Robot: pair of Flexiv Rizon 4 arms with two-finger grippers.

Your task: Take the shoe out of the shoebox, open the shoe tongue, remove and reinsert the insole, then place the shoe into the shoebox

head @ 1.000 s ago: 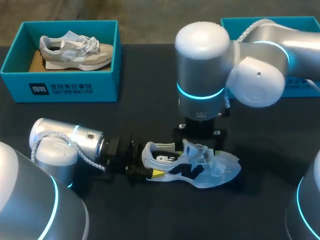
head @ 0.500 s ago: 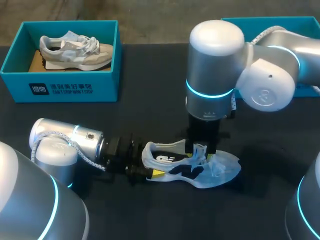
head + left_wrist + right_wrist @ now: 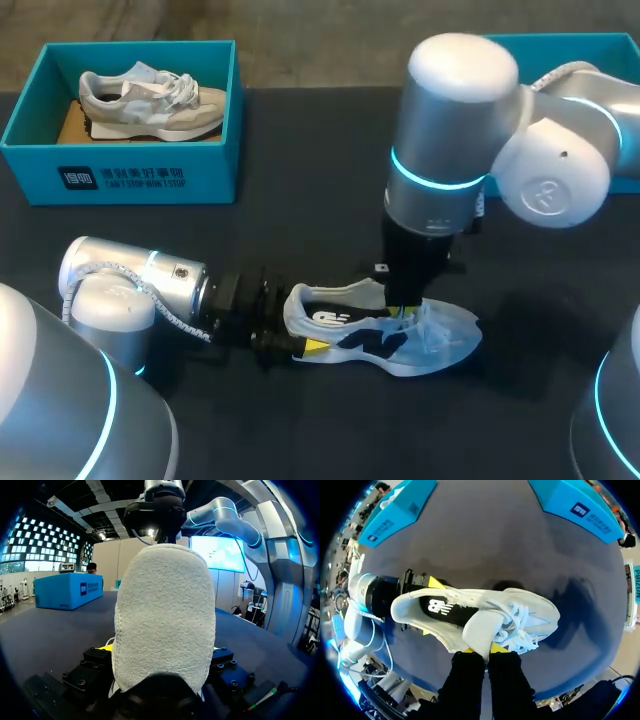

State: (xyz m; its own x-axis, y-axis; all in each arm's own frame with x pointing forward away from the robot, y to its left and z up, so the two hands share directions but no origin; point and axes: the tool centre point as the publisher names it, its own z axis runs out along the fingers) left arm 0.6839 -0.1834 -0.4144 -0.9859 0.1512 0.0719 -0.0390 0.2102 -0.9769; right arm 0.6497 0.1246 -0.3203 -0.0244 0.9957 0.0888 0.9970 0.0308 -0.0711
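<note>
**Status: shoe on the table, held at heel and tongue**

1. Far left: the teal shoebox (image 3: 120, 178) stands on the black table (image 3: 300, 170). A beige sneaker (image 3: 150, 100) lies inside it on its sole.
2. Near left: my left arm (image 3: 135, 285) lies low along the table. My left gripper (image 3: 272, 336) is clamped on the heel (image 3: 164, 625) of the shoe, with one yellow fingertip (image 3: 435, 582) on each side of it.
3. Centre: the shoe (image 3: 395, 342) rests on the table on its sole, outside both boxes, with its toe pointing right. Its opening faces up.
4. Centre right: my right arm (image 3: 450, 150) comes straight down over the shoe. My right gripper (image 3: 484, 651) is closed, pinching the tongue (image 3: 482, 627) between its fingers just behind the laces (image 3: 520, 622).
5. Far right: a second teal shoebox (image 3: 590, 45) stands at the table's back edge, partly behind my right arm.
</note>
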